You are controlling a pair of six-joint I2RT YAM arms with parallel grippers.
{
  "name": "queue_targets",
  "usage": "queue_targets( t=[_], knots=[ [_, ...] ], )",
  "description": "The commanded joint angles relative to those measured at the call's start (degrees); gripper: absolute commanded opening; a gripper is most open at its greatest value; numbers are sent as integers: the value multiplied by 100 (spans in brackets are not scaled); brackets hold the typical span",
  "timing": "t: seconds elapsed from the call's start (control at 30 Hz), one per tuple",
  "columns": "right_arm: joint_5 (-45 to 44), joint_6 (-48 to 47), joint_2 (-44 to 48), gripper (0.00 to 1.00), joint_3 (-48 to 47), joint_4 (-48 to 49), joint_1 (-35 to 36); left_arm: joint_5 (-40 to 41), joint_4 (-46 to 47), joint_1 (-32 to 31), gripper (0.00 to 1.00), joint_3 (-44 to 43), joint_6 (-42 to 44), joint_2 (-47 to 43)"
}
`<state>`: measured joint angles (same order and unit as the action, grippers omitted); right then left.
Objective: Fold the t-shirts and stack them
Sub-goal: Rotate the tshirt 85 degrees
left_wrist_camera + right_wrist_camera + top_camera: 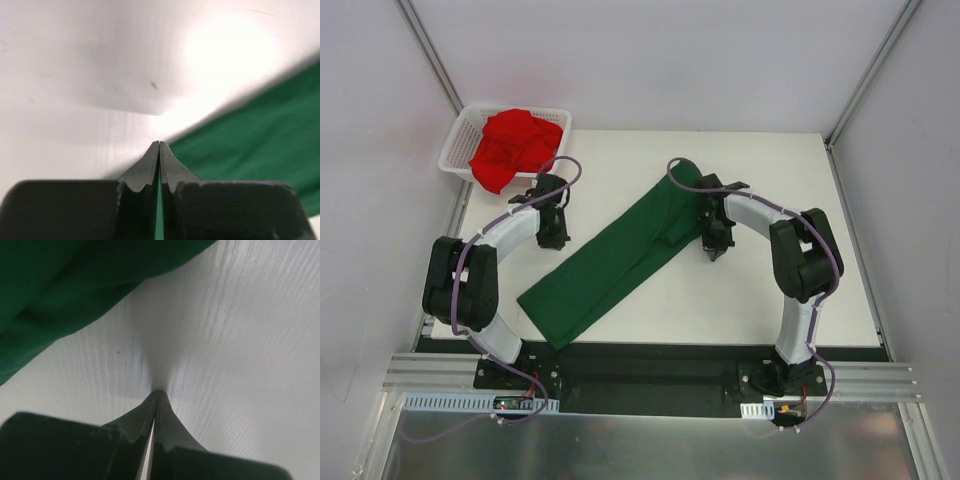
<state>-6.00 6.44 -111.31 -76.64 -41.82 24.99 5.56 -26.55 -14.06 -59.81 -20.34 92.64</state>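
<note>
Green shirt (620, 260): laid flat on the counter (750, 300) as a long narrow band, run diagonally from the near left to the far right; a sleeve fold is seen toward its far end.
Red shirt (515, 145): crumpled in a heap in the basket (454, 152), with part of it draped over the near rim.
Basket: white mesh, set at the far-left corner of the counter, well apart from the green shirt.
Left gripper (556, 240): clenched, fingertips pressed together (159, 147); nothing is seen held at the tips. It is poised over bare counter just beside the left edge of the green shirt (260, 135). A green sliver is seen through the gap lower between the fingers.
Right gripper (712, 252): clenched, fingertips met (157, 394), nothing grasped. It is pointed at bare counter, just beside the right edge of the green shirt (55, 285).
Relation: the green shirt is lying between the two grippers.
</note>
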Motion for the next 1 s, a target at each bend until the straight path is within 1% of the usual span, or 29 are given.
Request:
queue_targets(
  t=[0.0, 0.17, 0.3, 0.53, 0.73, 0.77, 0.93, 0.97],
  knots=[
    [81, -37, -198, 1, -430, 342, -12, 384, -316, 264, 0, -145, 92, 227],
    [143, -125, -566, 1, -1052, 193, -135, 411, -386, 308, 0, -66, -5, 413],
    [134, -213, -900, 1, -1571, -10, -249, 104, -386, 317, 0, 66, -84, 535],
    [152, -336, -1305, 1, -2091, -194, -372, -344, -378, 308, 0, 347, -216, 606],
    [108, -468, -1429, 1, -2285, -274, -364, -547, -395, 299, 0, 409, -225, 782],
    [99, -494, -1420, 1, -2294, -265, -364, -704, -387, 299, 0, 426, -234, 773],
    [274, -609, -1324, 1, -2188, 77, -364, -1056, -378, 290, 0, 479, -278, 720],
    [301, -791, -1323, 1, -2188, 113, -372, -1118, -378, 290, 0, 488, -295, 720]
  ],
)
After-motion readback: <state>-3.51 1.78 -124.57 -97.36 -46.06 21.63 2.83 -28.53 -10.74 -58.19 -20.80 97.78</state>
